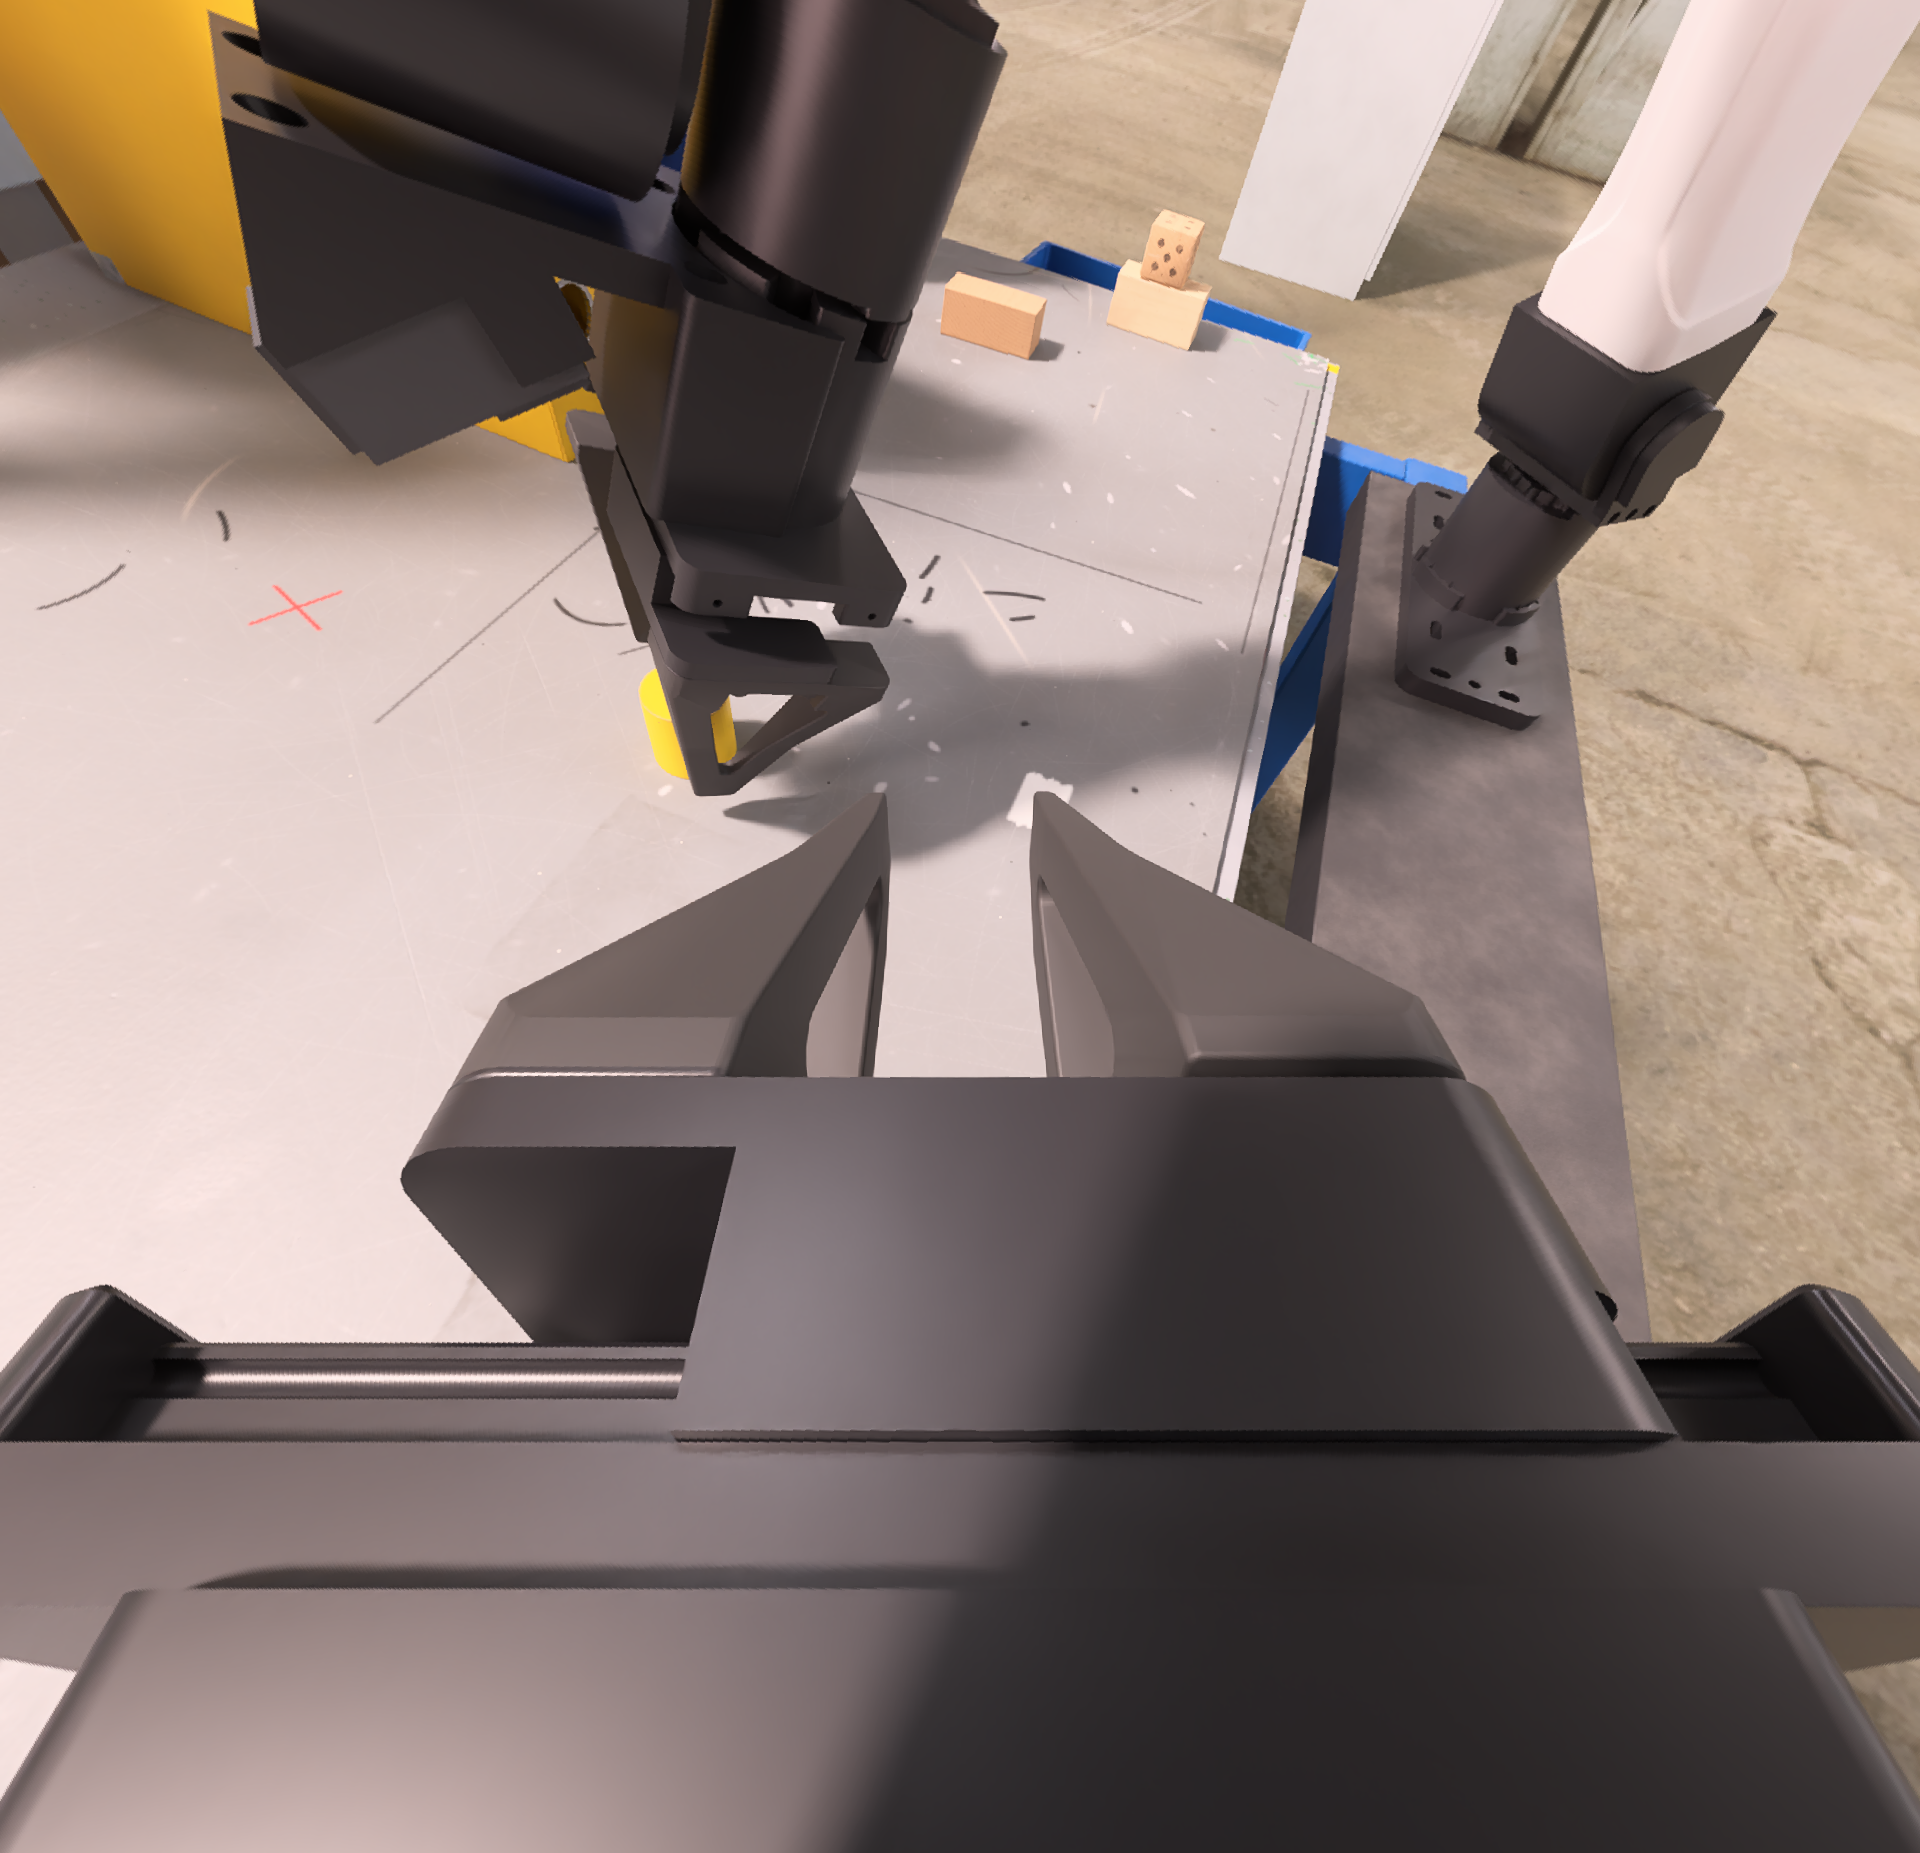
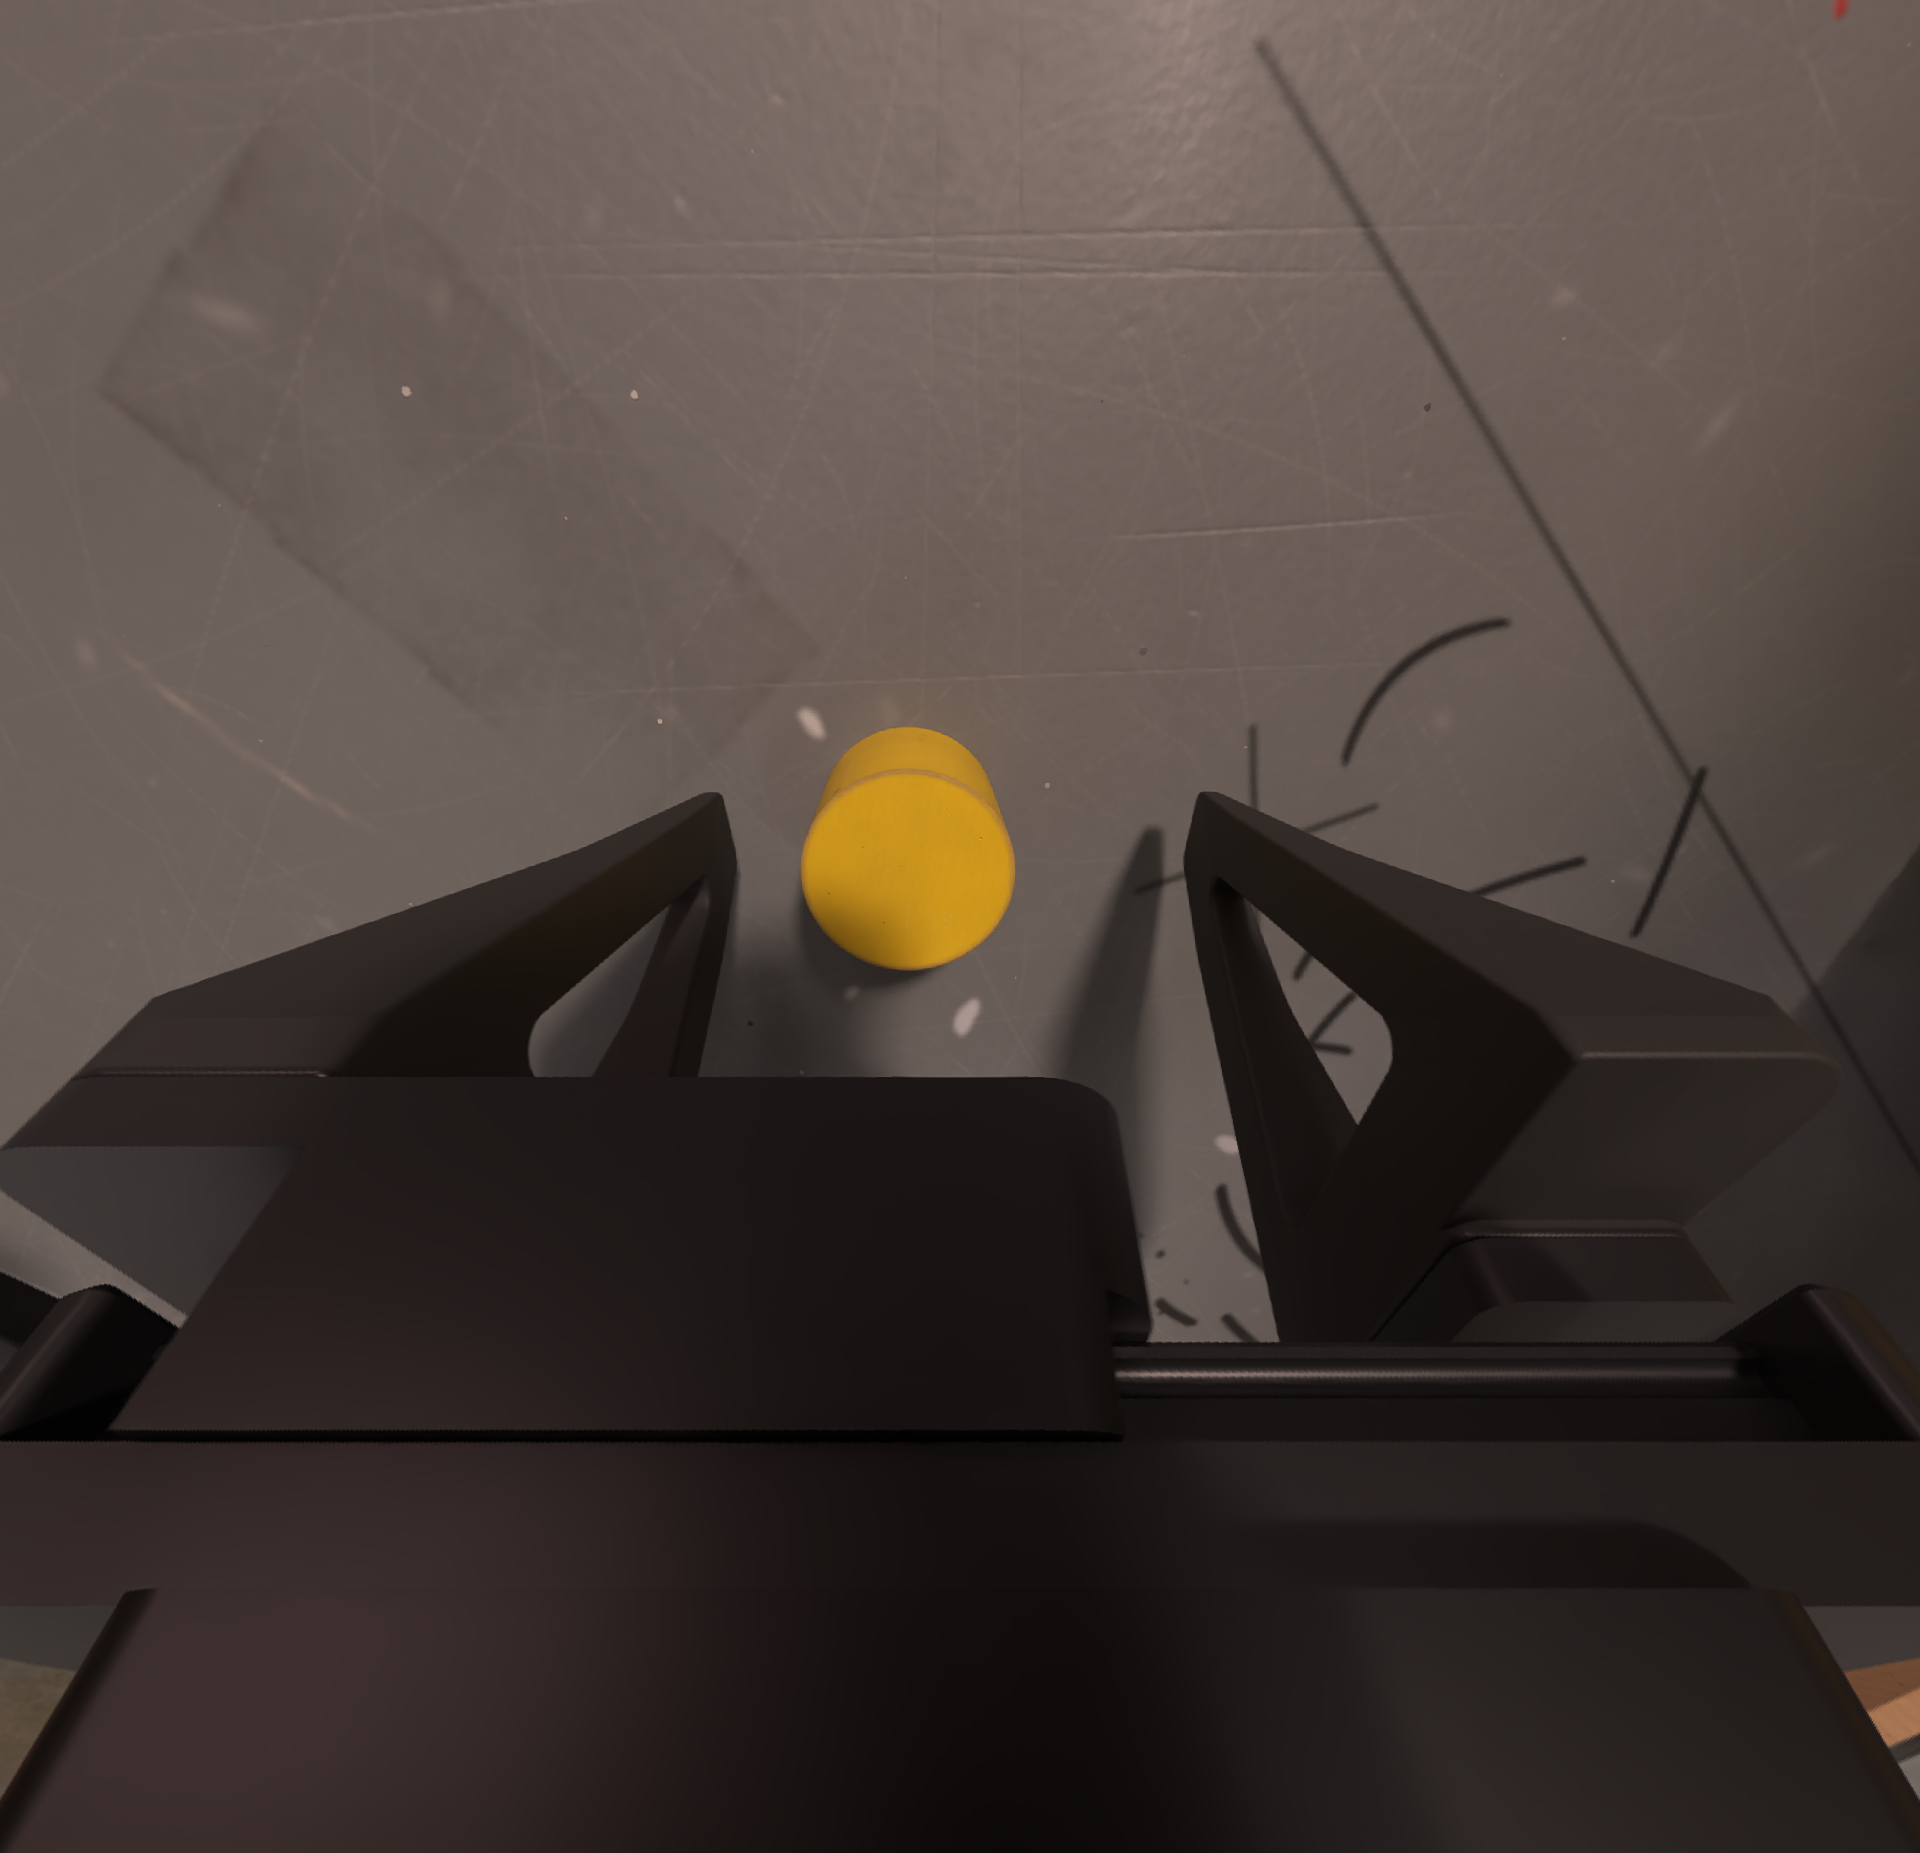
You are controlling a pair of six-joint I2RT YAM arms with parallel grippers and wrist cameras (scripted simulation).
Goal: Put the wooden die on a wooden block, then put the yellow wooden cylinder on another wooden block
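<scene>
The yellow wooden cylinder (image 2: 909,873) stands upright on the grey table, between the fingers of my right gripper (image 2: 961,816), nearer its left finger. The gripper is open and lowered around it, and I see no contact. In the left wrist view the cylinder (image 1: 663,733) shows partly behind the right gripper (image 1: 727,769). The wooden die (image 1: 1172,248) rests on a pale wooden block (image 1: 1155,309) at the far table edge. A second, tan wooden block (image 1: 992,315) lies to its left. My left gripper (image 1: 961,806) hovers empty, its fingers slightly apart.
The table's right edge (image 1: 1262,660) drops to a dark base plate (image 1: 1455,920) that carries a white arm's mount (image 1: 1475,650). A yellow ring binder (image 1: 114,120) stands at the far left. A red cross (image 1: 296,608) marks the table.
</scene>
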